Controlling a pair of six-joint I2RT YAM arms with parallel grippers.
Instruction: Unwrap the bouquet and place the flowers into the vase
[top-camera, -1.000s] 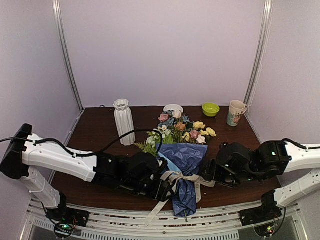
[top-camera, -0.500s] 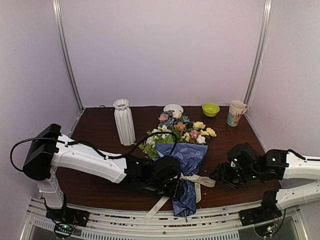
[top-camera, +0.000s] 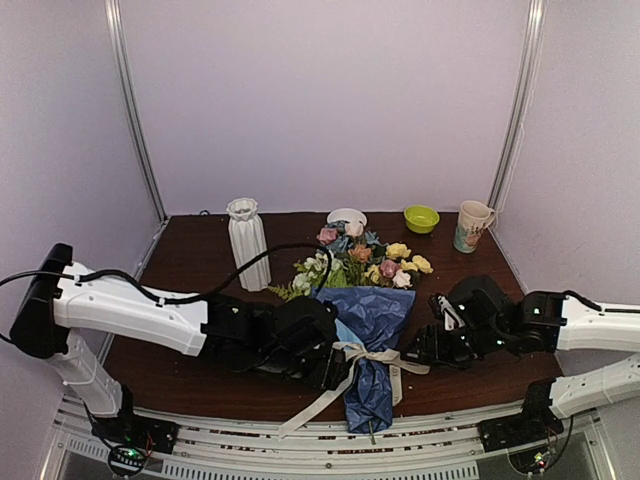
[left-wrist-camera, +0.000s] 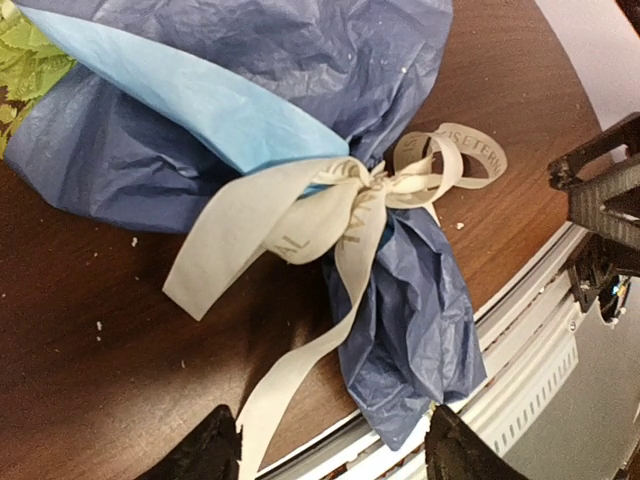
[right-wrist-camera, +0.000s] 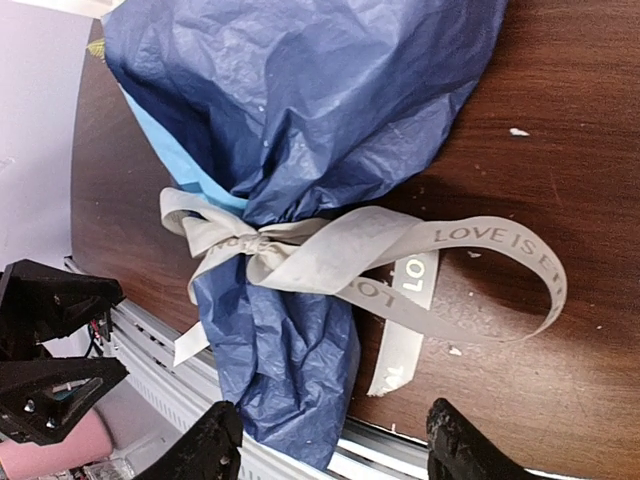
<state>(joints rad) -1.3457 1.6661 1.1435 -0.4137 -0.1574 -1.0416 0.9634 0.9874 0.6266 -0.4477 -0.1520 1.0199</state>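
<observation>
Bouquet (top-camera: 370, 318) lies flat on the dark wooden worktop (top-camera: 190, 270), centred near the front edge, between the two arms. Flowers (top-camera: 362, 258) point toward the rear wall. The stem end of the blue paper wrap (left-wrist-camera: 300, 60) points toward the front edge. The cream ribbon (top-camera: 372, 357) is tied in a bow around the narrow part of the wrap, with one long tail trailing to the front left. The vase (top-camera: 247, 243) stands upright at the rear left of the flowers, apart from them.

Left gripper (left-wrist-camera: 330, 452) sits left of the bow, jaws spread wide, nothing clamped. The ribbon tail passes just beside one fingertip (left-wrist-camera: 214, 447); contact cannot be confirmed from the wrist view. Right gripper (right-wrist-camera: 328, 448) sits right of the bow, jaws likewise spread wide, holding nothing.

A green bowl (top-camera: 421, 218), a mug (top-camera: 471, 226) and a small white dish (top-camera: 347, 215) stand along the rear edge.
</observation>
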